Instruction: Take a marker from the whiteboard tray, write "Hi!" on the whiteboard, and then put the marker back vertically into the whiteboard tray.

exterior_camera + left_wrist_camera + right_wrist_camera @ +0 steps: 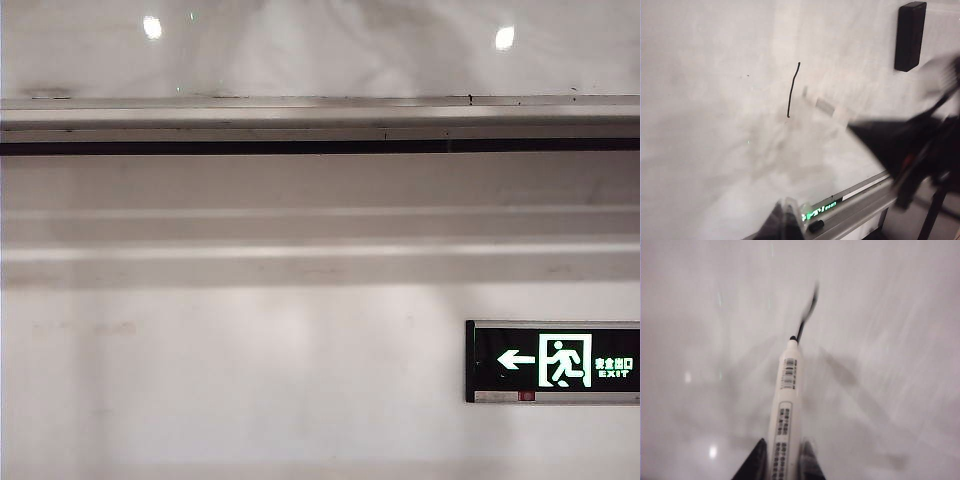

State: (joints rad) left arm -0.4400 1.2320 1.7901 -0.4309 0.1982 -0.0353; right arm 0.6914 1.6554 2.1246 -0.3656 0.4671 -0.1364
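**A:** Glossy white is filling nearly every view: the whiteboard [715, 125] is taking up most of the left wrist picture, with its tray [320, 112] running across the upper part of the exterior view above an exit sign [553, 361] at lower right.

**B:** And the marker?

**A:** The marker [786, 410] is sitting in the right gripper [782, 460], jaws closing on its barrel at the bottom centre of the right wrist frame. It's slim and white, with barcode labels and a small black tip pointing at the board, but off it, to the side of a dark stroke [793, 90], probably the first stroke of the "H".

**B:** Why held that way?

**A:** I'd say so the tip can meet the board squarely while writing.

**B:** The left gripper?

**A:** The left gripper [785, 222] is showing only as a dark blur at the bottom edge, near the tray; I can't tell whether it's open. A black eraser [910, 36] is sticking at upper right.
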